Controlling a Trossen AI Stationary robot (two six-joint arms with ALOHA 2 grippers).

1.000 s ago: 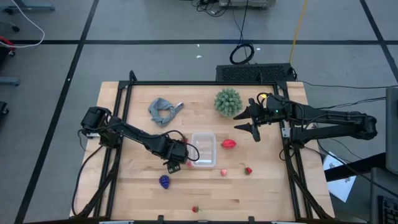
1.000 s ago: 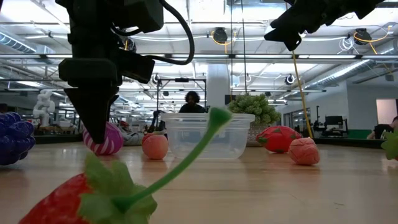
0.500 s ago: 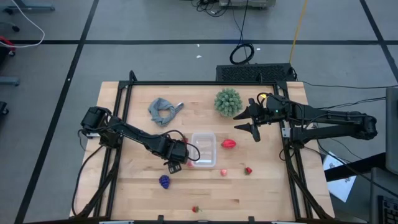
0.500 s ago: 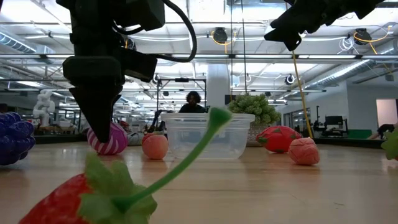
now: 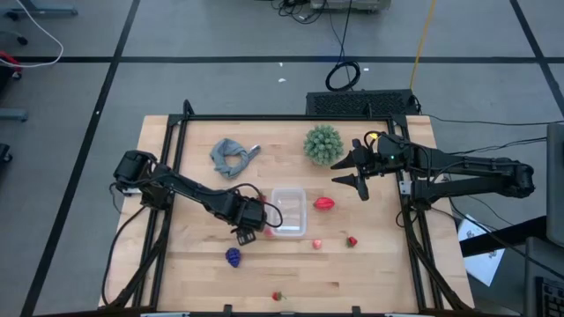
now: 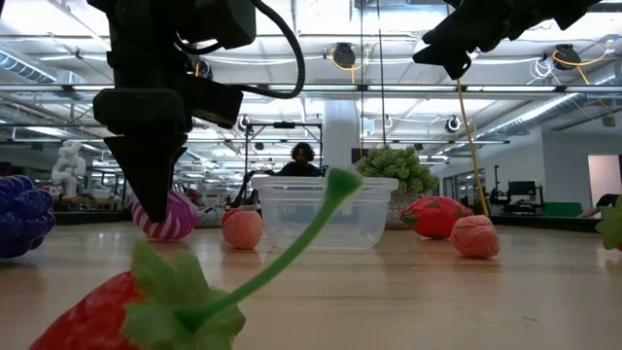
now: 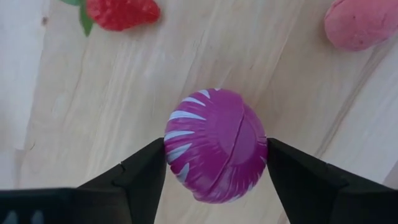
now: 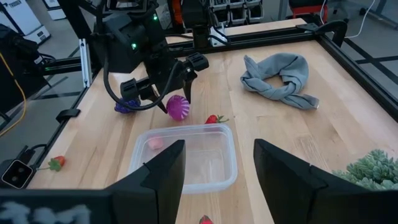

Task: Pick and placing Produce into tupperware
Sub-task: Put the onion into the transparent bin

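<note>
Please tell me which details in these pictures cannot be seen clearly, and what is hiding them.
- High view: the left end effector covers the magenta striped ball, so the grip does not show there.
- Low view: a blurred strawberry up close hides the table in front of the tupperware.
- Low view: the purple grapes are cut by the picture's edge.
- High view: the small red piece near the table's front edge is too small to identify.

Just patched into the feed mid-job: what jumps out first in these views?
The left pincer has its fingers on both sides of a magenta, white-striped ball, just beside the clear tupperware at mid-table. The right pincer hangs open above the table between the spiky green plant and a red toy fruit. In the low view, a strawberry fills the foreground.
</note>
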